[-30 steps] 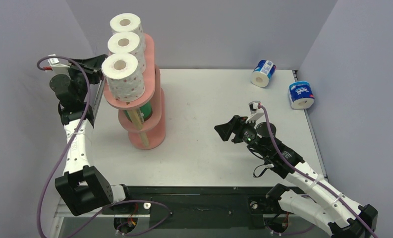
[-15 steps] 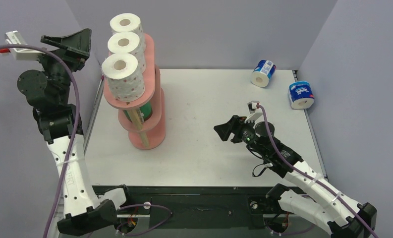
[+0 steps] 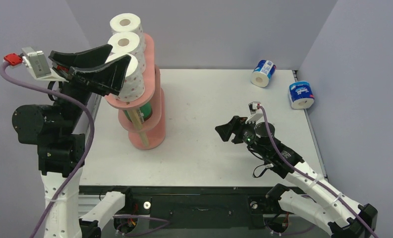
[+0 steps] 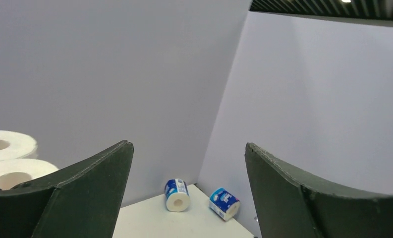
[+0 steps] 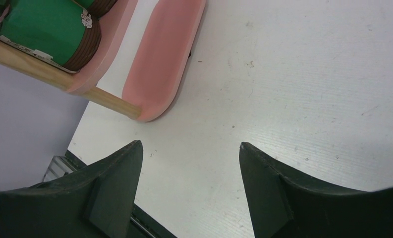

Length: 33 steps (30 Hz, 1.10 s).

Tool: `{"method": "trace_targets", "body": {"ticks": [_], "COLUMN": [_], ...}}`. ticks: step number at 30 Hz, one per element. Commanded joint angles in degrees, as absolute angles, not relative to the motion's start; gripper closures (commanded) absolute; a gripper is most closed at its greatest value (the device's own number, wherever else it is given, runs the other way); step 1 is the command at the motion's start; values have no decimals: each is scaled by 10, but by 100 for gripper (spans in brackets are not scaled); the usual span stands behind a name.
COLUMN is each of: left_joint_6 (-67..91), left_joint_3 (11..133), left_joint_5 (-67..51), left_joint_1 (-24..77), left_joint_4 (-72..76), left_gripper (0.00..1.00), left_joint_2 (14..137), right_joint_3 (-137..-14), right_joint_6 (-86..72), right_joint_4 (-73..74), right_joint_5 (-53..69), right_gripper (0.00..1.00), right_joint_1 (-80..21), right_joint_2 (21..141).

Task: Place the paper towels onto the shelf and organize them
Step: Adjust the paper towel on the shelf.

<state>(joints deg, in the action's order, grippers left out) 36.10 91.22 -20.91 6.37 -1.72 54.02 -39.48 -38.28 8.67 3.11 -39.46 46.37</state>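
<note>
While hanging high just left of the shelf (image 3: 130, 105), left claw (image 3: 120, 52): released, its two dark fingers spreading wide with nothing between them. In the top view it is overlapping the nearest dotted roll, and contact cannot be told.
Shelf stance: standing upright on the left half of the bench (image 3: 209, 158), with three salmon-pink oblong boards stacking on pale wooden posts (image 3: 142, 135). The boards' long axis is running from near to far.
Top board (image 3: 150, 49): carrying three white rolls with red dots (image 3: 127, 43) in a row along that axis, each standing on end with its core hole facing up.
Middle board (image 5: 112, 39): holding green-wrapped brown rolls (image 5: 45, 29); which way their cores are pointing cannot be told.
Bottom board (image 5: 164, 59): sitting flat on the bench.
Right claw (image 5: 189, 144): released, gripping nothing, hovering over the bench right of centre and pointing toward the shelf's foot.
Blue-white rolls: lying on their sides at the far right of the bench, well apart from the shelf. The left one (image 3: 263, 73) is turning its core hole toward the near side, and the right one (image 3: 302, 95) is lying near the right wall.
Writing: white lettering is showing on the blue wrappers and a pale label on a green wrapper, all too small to read.
</note>
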Motion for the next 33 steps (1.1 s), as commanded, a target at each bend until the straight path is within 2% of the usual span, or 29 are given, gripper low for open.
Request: {"method": "trace_targets", "body": {"ticks": [1,6,9,14,15,17,18,33], "left_joint_6": [330,275,224,197,196,195,193,168], "left_joint_3": [909,900,870,816,793,764,750,663], "left_joint_5": [-302,-282,-148,-30,-22,0,9,59], "left_joint_1": [88,97,128,137,136,135,135,137], "left_joint_4": [-28,-135,-225,-314,-318,-327,-328,-244], "left_gripper": [18,18,18,16,15,4,2,4], "left_joint_2": [524,482,427,370,364,351,345,367], "right_joint_3": [-408,-393,-379,-368,-368,-371,-371,-365], "right_joint_6": [-370,-377,-385,-388,-388,-387,-386,-371], "right_joint_4": [92,93,88,81,79,78,77,65], "right_joint_5": [3,-20,-31,-32,-30,-27,-26,-26], "right_gripper": [33,33,33,33,33,33,33,33], "right_joint_1": [-400,-400,-400,-401,-401,-401,-401,-400], "right_joint_2": [441,420,407,411,416,422,424,439]}}
